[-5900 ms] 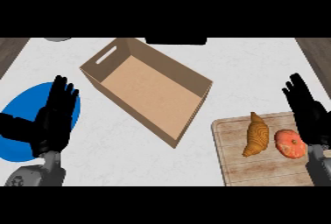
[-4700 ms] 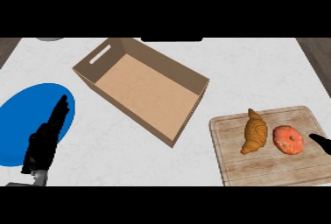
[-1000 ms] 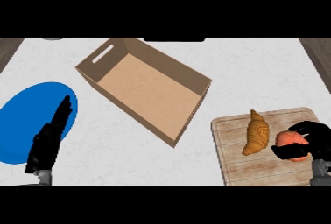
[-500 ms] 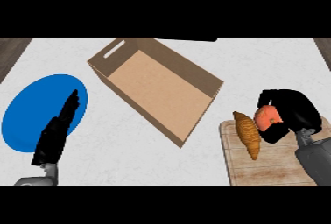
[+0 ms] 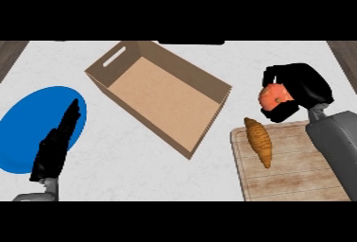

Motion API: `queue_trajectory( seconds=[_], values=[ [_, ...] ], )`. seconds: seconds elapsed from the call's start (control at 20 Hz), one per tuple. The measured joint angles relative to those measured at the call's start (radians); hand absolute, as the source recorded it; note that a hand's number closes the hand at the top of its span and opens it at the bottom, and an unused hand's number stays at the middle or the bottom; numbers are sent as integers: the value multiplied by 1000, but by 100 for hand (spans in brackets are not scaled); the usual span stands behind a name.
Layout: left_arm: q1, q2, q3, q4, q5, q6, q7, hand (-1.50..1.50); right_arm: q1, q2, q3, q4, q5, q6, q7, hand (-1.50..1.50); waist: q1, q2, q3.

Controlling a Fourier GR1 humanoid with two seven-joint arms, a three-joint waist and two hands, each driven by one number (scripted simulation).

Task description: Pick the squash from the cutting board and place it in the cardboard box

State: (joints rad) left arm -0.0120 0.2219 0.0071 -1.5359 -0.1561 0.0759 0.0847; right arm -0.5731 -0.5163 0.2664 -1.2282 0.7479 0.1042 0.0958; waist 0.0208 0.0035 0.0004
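Above the cutting board's point(image 5: 293, 163) far edge, the right hand point(image 5: 300, 90) curls around the orange squash point(image 5: 274, 96), lifted right of the cardboard box point(image 5: 164, 97). Left hand point(image 5: 57, 142) rests straight-fingered over the blue plate point(image 5: 31, 127). A croissant point(image 5: 259, 141) lies on the board.

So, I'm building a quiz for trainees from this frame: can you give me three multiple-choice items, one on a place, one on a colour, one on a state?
1. Where does the croissant lie?
A. in the cardboard box
B. on the cutting board
C. on the blue plate

2. What colour is the plate at the left?
A. blue
B. white
C. green

3. What is the state of the right hand?
A. open and resting
B. curled, holding nothing
C. curled round the squash

Answers:
1 B: the croissant rests at the wooden cutting board's left edge.
2 A: the plate is plain blue, beside the left hand.
3 C: black fingers wrap the orange squash, right of the cardboard box.
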Motion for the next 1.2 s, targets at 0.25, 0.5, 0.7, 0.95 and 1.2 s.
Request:
queue_trajectory(
  seconds=[0.25,0.5,0.7,0.95,1.2],
  values=[
    [4,7,14,2,3,-3,2,0,-36,52,-93,-68,-163,17,-115,150,-12,-4,0],
    [-7,-12,3,4,-13,11,10,0,-97,118,-136,-137,-281,78,-137,150,-16,-5,0],
    [-7,-9,15,14,-10,3,3,0,-172,191,-137,-177,-315,113,-69,150,-15,-5,-1],
    [2,-10,27,18,-10,-5,-17,0,-300,266,-141,-157,-312,145,37,150,-12,-4,-1],
    [-1,-17,21,-3,-16,-14,6,0,-428,350,-131,-20,-261,119,80,150,-7,-3,-1]
  ],
)
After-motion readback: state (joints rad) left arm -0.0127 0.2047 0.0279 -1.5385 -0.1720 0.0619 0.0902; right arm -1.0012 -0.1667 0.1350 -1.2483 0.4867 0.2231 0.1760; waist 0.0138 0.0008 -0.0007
